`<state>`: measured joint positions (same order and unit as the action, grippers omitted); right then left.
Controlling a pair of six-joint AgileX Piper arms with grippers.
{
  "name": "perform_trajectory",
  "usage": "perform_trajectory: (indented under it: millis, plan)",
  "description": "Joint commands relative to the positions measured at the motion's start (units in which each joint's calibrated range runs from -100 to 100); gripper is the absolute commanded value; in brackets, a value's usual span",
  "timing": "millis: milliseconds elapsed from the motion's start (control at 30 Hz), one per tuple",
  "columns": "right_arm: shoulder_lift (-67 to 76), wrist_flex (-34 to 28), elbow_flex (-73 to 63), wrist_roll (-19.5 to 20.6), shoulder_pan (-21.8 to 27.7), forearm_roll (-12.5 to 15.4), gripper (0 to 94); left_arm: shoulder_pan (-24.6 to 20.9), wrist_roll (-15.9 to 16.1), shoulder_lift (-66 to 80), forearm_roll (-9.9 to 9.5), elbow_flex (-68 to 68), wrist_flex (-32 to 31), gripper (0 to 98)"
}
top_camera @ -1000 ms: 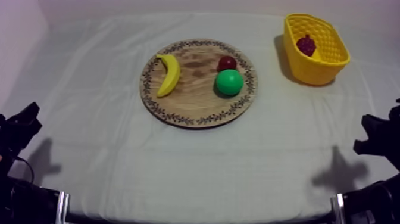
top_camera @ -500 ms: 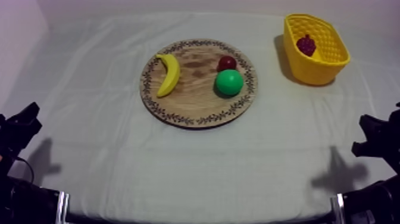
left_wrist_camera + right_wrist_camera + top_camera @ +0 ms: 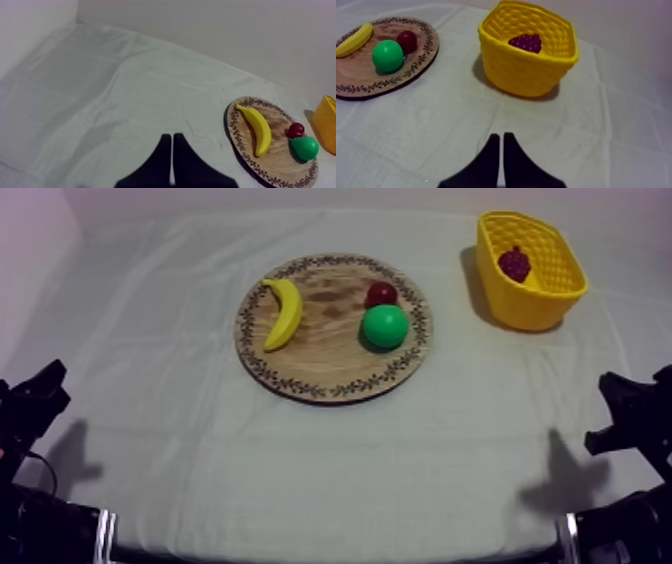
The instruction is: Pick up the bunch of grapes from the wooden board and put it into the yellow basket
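The bunch of grapes (image 3: 515, 263) (image 3: 526, 42) lies inside the yellow basket (image 3: 548, 300) (image 3: 526, 75) at the table's far right. The round wooden board (image 3: 320, 358) (image 3: 280, 165) (image 3: 356, 80) at the middle carries a banana (image 3: 284, 312) (image 3: 257, 129) (image 3: 354, 40), a small red fruit (image 3: 381, 293) (image 3: 296, 129) (image 3: 407, 41) and a green pear (image 3: 385, 326) (image 3: 304, 147) (image 3: 387, 55). My left gripper (image 3: 40, 393) (image 3: 171, 145) rests low at the left, shut on nothing. Low at the right, my right gripper (image 3: 625, 403) (image 3: 501, 142) is shut too, with the basket ahead of it.
Bare cloth lies between the board and the table's front edge and to the left of the board. A pale wall rises behind the table.
My right gripper has shifted slightly left at the right edge. Nothing else has moved.
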<state>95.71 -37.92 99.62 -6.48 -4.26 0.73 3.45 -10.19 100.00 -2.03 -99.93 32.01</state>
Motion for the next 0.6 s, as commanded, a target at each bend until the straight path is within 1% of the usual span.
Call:
perform_trajectory:
  millis: [0,333,567]
  plan:
    - [0.0,-0.4,0.1,-0.3,0.0,0.1,0.4,0.0,0.0,0.0,0.01,0.0,0.0,0.1]
    - [0.0,-0.2,0.2,0.6,0.0,0.1,0.4,0.0,0.0,0.0,0.01,0.0,0.0,0.1]
    - [0.0,-0.1,0.2,0.5,0.0,0.1,0.4,0.0,0.0,0.0,0.01,0.0,0.0,0.1]
